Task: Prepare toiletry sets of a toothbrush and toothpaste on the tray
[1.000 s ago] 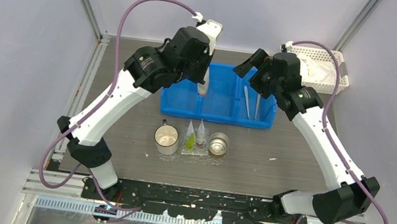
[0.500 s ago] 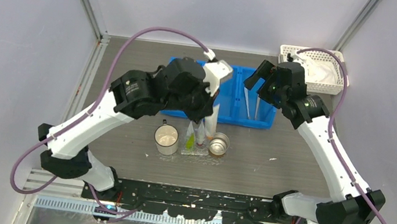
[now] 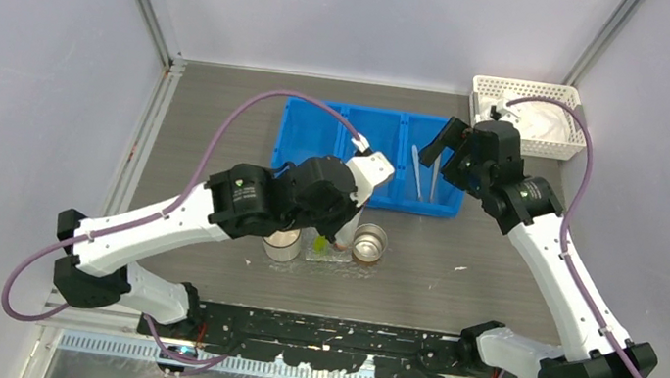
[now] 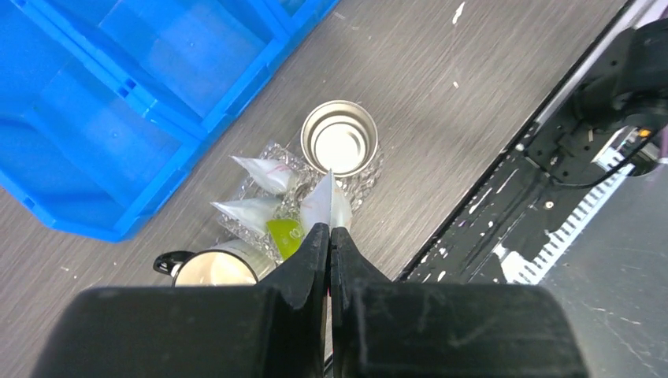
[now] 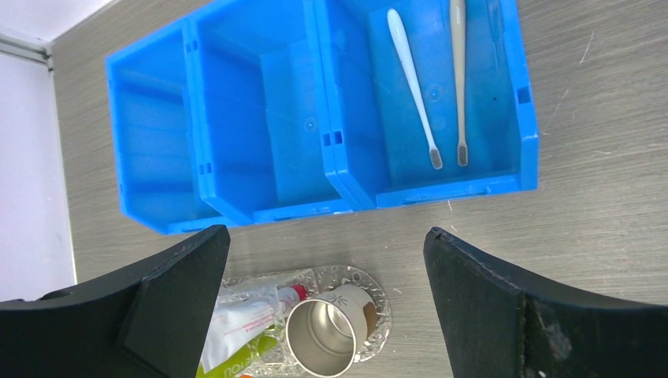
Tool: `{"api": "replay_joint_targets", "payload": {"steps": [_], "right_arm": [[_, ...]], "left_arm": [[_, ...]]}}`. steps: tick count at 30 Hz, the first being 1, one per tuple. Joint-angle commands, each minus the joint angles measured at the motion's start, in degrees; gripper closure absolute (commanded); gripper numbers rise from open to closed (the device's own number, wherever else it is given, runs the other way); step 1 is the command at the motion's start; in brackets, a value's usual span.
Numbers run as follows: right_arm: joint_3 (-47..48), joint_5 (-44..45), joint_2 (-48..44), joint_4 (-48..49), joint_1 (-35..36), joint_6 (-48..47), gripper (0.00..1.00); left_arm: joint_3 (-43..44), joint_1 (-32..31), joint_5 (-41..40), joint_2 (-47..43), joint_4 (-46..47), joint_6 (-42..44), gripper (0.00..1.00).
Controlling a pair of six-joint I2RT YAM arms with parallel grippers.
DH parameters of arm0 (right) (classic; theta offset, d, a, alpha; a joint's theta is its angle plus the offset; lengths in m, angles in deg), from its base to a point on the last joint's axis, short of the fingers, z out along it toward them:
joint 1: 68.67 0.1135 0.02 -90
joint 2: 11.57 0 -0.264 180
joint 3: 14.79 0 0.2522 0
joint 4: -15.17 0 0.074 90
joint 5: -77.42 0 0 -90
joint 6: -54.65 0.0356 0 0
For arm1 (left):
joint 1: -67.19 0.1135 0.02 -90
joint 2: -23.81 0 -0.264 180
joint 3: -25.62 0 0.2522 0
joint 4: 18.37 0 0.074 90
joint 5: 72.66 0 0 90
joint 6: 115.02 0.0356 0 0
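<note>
A packet [image 4: 321, 206] hangs over the tray [image 4: 364, 179]
The left gripper [image 4: 328, 236] pinches it; the right gripper [image 5: 327, 231] gapes wide above the bin [image 5: 268, 118].

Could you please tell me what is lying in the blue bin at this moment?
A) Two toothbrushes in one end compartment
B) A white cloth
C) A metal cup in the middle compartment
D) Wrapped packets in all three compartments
A: the right wrist view shows a white toothbrush and a beige toothbrush lying side by side in one end compartment of the blue bin, while its other two compartments hold nothing.
</note>
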Motion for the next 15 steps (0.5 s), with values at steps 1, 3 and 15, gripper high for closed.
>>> {"api": "replay_joint_targets", "payload": {"steps": [1, 3, 15], "right_arm": [[-1.5, 0.5, -1.4, 1.8, -0.2, -0.2, 0.00], [-1.8, 0.4, -1.4, 2.0, -0.2, -0.2, 0.00], [-3.5, -1.0, -0.9, 3.1, -0.8, -0.2, 0.00]], "left_arm": [[-3.2, -1.4, -6.4, -3.0, 10.1, 1.1, 0.99], [-4.6, -1.6, -7.8, -3.3, 11.0, 1.1, 0.99], [-11.2, -1.7, -9.5, -4.7, 14.9, -0.6, 0.99]]}}
